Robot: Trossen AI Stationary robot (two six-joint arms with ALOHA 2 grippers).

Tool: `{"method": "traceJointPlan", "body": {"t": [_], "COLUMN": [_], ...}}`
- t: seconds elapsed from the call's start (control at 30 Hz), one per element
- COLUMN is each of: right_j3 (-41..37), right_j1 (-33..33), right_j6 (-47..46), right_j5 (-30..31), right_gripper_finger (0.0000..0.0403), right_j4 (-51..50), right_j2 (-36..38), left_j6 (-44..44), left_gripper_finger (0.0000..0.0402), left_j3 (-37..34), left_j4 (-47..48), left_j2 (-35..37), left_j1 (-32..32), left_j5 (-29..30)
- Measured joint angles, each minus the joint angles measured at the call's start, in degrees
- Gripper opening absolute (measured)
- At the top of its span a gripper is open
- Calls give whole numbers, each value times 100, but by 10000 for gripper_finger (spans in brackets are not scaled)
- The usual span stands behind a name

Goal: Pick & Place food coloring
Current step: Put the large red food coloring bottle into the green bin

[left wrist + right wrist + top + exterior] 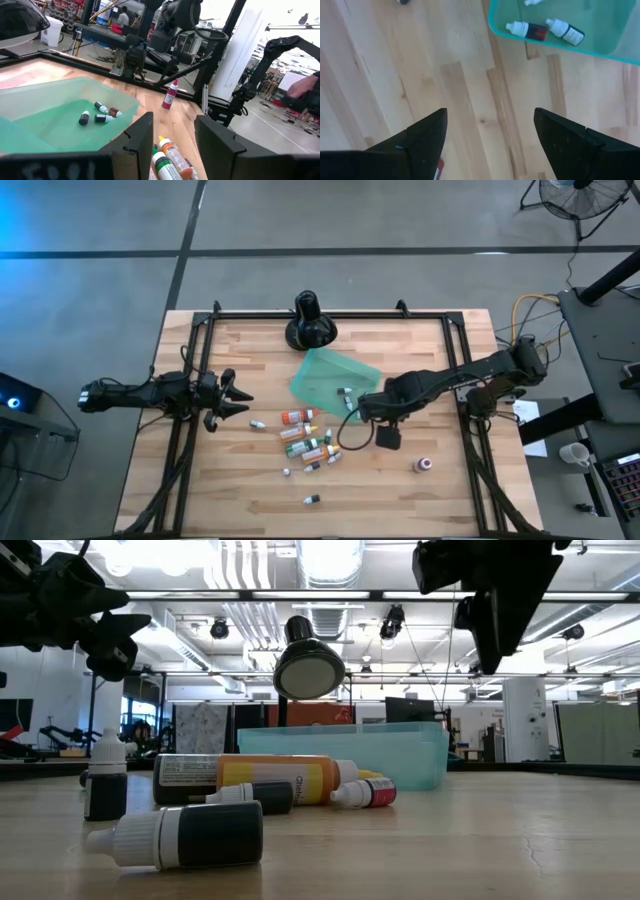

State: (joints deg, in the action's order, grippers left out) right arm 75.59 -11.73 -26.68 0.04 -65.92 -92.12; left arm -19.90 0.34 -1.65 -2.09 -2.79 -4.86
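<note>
Right pincer: the right gripper hangs over the table just off the tray's near edge, fingers spread wide with nothing between them.
Left pincer: the left gripper waits at the left side, fingers parted about a quarter and empty.
Food coloring: four bottles already lie in the teal tray; the remaining bottles are scattered on the wood in front of it, most in a tight cluster, with a few strays such as one small bottle near the front edge and a red one standing apart on the right.
Risk, crowding: the clustered bottles touch or nearly touch, so wide-open fingers coming down could nudge neighbours or pinch two at once.
Risk, rolling: the bottles lie on their sides and are round, so a glancing touch likely sends one rolling.
Risk, tray: it looks light, so a bump at its rim could shift it.
Surface: pale wood planks inside a black frame, with a black round-based stand at the back.
Room: an open workshop with ceiling lights, other rigs and a person far behind.
</note>
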Motion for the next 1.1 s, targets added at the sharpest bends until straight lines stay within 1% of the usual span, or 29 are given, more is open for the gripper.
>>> {"method": "traceJointPlan", "body": {"t": [0.2, 0.4, 0.7, 1.1], "right_j3": [-4, -7, -26, -27], "right_j1": [0, 0, 0, 0], "right_j6": [185, 775, 1400, 1495], "right_j5": [7, 17, 19, 19], "right_gripper_finger": [288, 288, 288, 288], "right_j4": [170, 183, 211, 251], "right_j2": [0, 0, 0, 0], "left_j6": [0, -1, 0, -2], "left_gripper_finger": [117, 117, 117, 117], "left_j3": [0, 1, 2, 0], "left_j4": [0, -2, 0, -2], "left_j2": [0, 0, 0, 0], "left_j1": [0, 1, 4, 7], "left_j5": [0, -1, -2, 0]}}
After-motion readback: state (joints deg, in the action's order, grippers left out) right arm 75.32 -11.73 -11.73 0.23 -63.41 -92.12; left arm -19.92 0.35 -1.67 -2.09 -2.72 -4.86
